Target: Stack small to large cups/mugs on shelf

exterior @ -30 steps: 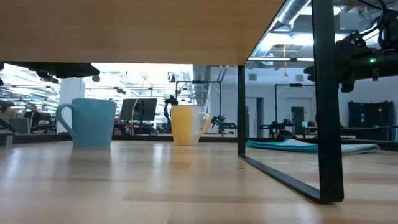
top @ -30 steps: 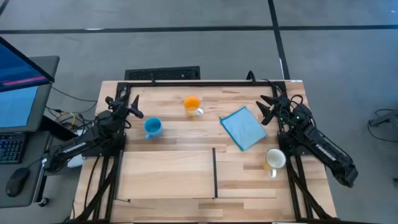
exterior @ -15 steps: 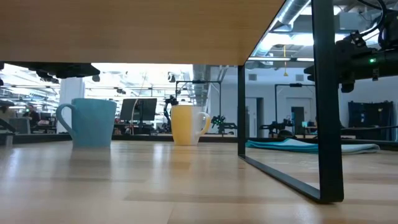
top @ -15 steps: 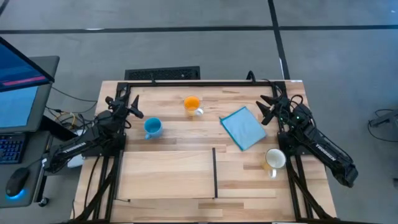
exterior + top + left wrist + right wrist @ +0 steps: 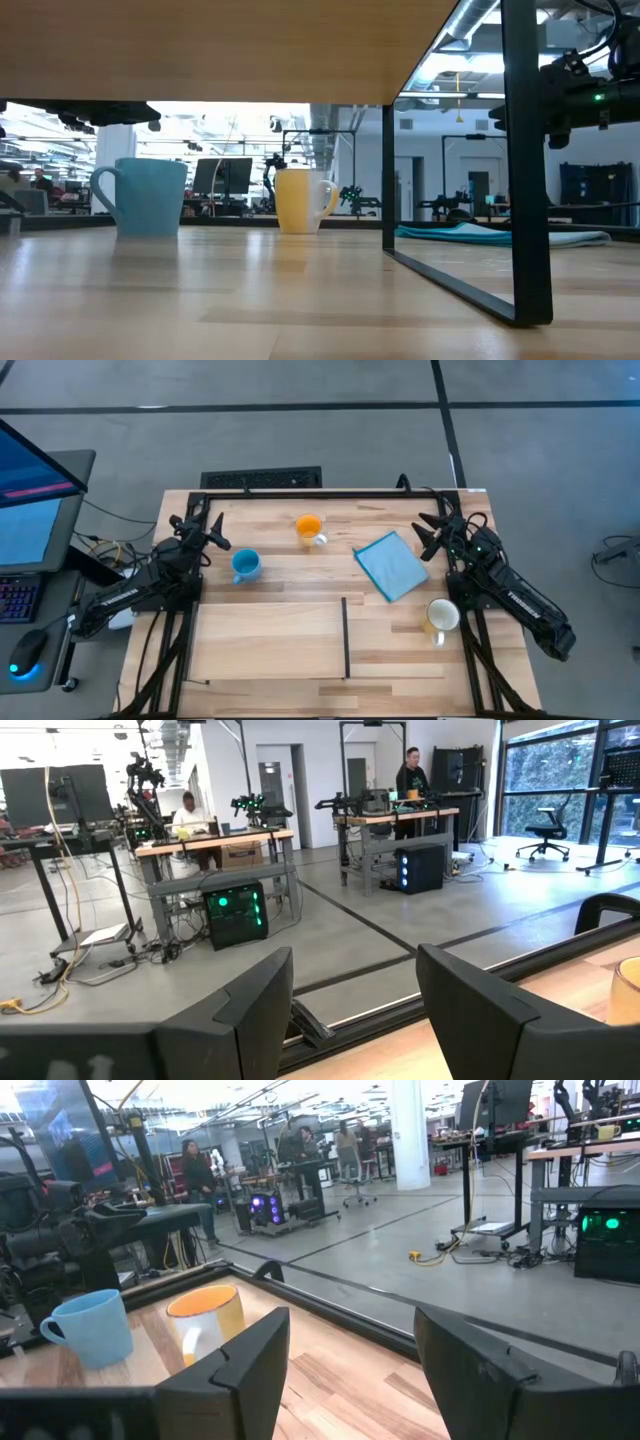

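No stacking has begun: the light blue mug, the orange mug and the cream mug stand apart, off the wooden shelf, and both the left tool and the right tool wait wide and empty

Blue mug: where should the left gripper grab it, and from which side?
Probably the rim, from above. The blue mug stands upright, mouth open, nothing touching it. Its handle points toward the shelf, so put one finger inside the wall on the side away from it.
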### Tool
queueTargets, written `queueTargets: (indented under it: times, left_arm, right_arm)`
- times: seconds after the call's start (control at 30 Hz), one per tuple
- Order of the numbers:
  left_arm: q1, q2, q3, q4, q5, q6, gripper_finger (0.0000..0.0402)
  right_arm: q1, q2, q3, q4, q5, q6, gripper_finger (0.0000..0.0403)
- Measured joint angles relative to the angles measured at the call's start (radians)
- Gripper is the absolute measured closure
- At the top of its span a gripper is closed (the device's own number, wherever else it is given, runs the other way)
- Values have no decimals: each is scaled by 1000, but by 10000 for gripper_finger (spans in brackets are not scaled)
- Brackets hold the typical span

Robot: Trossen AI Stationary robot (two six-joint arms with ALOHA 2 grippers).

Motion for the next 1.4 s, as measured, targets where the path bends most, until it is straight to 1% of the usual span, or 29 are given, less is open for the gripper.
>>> queueTargets:
  times: [0.97,1.2,1.33,1.4]
  left_arm:
    - [0,0,0,0,0,-1,195]
    - [0,0,0,0,0,-83,195]
    - [0,0,0,0,-2,-81,195]
    - [0,0,0,0,-2,-72,195]
  right_arm:
    - [0,0,0,0,0,0,163]
    - [0,0,0,0,0,0,163]
    - [0,0,0,0,3,0,163]
    - [-1,0,0,0,23,10,163]
